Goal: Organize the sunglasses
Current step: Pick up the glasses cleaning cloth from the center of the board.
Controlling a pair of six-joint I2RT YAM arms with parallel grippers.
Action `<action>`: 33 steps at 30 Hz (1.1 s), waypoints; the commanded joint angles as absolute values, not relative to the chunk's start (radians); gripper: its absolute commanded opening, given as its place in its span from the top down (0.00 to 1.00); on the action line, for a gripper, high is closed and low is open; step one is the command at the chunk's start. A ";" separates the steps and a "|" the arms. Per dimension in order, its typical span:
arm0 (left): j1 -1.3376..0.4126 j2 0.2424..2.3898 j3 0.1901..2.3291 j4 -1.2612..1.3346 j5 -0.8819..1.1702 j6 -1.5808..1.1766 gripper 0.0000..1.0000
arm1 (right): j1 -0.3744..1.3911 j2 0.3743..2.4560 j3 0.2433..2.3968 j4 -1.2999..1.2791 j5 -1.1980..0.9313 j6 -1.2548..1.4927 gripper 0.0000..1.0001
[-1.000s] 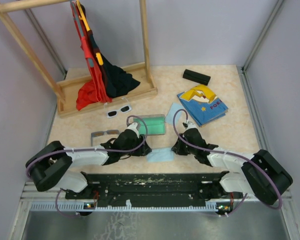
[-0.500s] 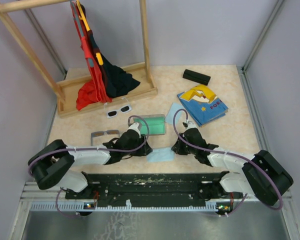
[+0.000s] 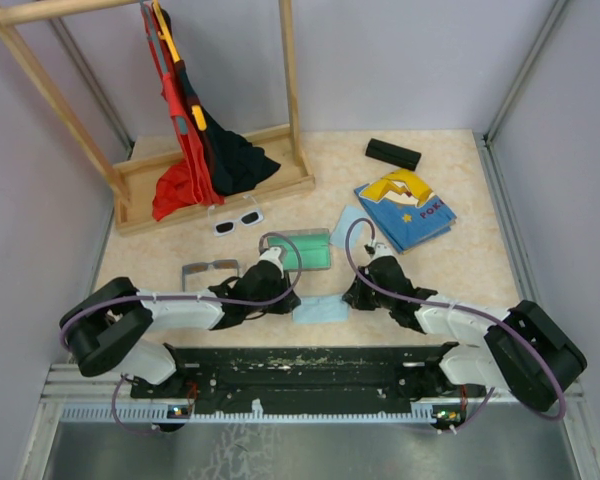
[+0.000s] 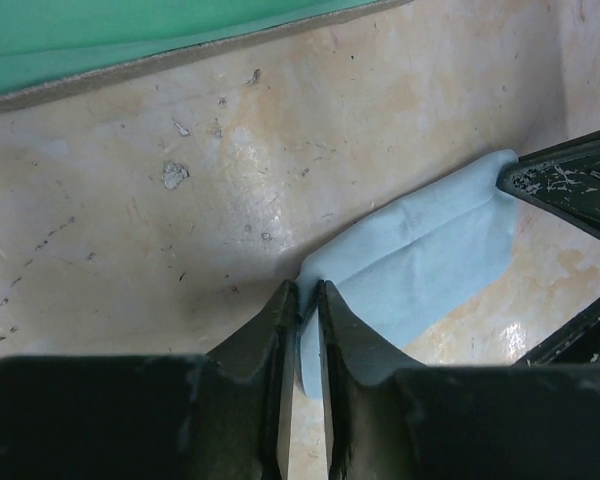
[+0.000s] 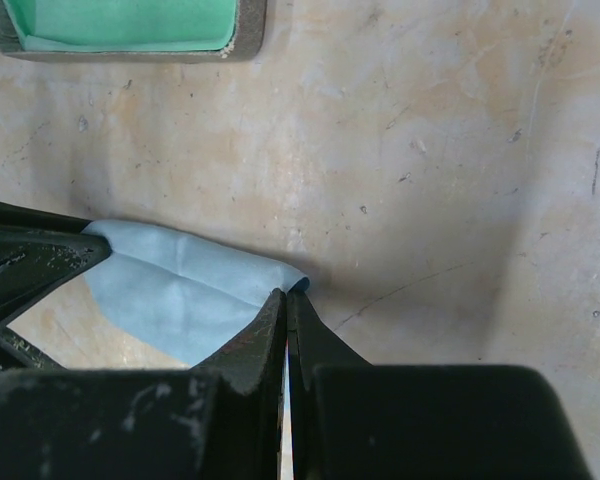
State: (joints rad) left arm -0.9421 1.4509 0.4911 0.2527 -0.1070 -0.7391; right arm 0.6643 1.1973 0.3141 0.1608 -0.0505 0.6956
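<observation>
Pale-blue fabric occupies both arms: a light-blue cloth (image 4: 430, 255) lies flat on the surface (image 4: 180, 200), stretched between the two hands. Over the last second the left hand (image 4: 307, 292) has narrowed from about half open to nearly closed. Its fingers now nip the cloth's near corner, leaving only a sliver of gap where the fabric sits. The right hand (image 5: 286, 297) is fully closed on the opposite corner. With both corners pinched, I judge the cloth ready to be lifted or folded, a side step before any sunglasses are stowed.

Neither pair is in a case or in a hand. The wire-framed pair (image 3: 210, 268) lies just left of the left hand's wrist. The white pair (image 3: 238, 221) sits well ahead of that hand and a little to its left.

Counted, there are two pairs of sunglasses, two cloths and two cases. The second cloth (image 3: 346, 224) lies ahead of the right hand. An open case (image 3: 305, 250) with green lining sits directly ahead of the left hand, and a closed black case (image 3: 393, 154) lies far ahead of the right hand.
</observation>
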 commanded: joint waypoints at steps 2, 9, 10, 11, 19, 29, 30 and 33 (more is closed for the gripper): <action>-0.949 1.457 0.499 0.271 -0.132 -0.650 0.86 | 0.661 1.177 0.327 0.244 -0.104 0.630 1.00; -0.945 1.404 0.505 0.290 -0.158 -0.587 0.96 | 0.662 1.170 0.335 0.301 -0.106 0.650 1.00; -0.944 1.398 0.505 0.290 -0.165 -0.581 0.97 | 0.661 1.174 0.338 0.314 -0.109 0.658 1.00; -0.944 1.391 0.506 0.290 -0.173 -0.576 0.97 | 0.662 1.179 0.344 0.323 -0.115 0.663 1.00; -0.923 1.346 0.512 0.299 -0.230 -0.544 0.97 | 0.661 1.230 0.413 0.367 -0.091 0.690 1.00; -0.878 1.328 0.527 0.320 -0.280 -0.497 0.97 | 0.661 1.323 0.508 0.375 -0.018 0.679 1.00; -0.872 1.329 0.529 0.323 -0.282 -0.493 0.97 | 0.661 1.337 0.518 0.379 -0.014 0.676 1.00; -0.855 1.333 0.538 0.328 -0.298 -0.478 0.97 | 0.660 1.377 0.551 0.396 -0.006 0.673 1.00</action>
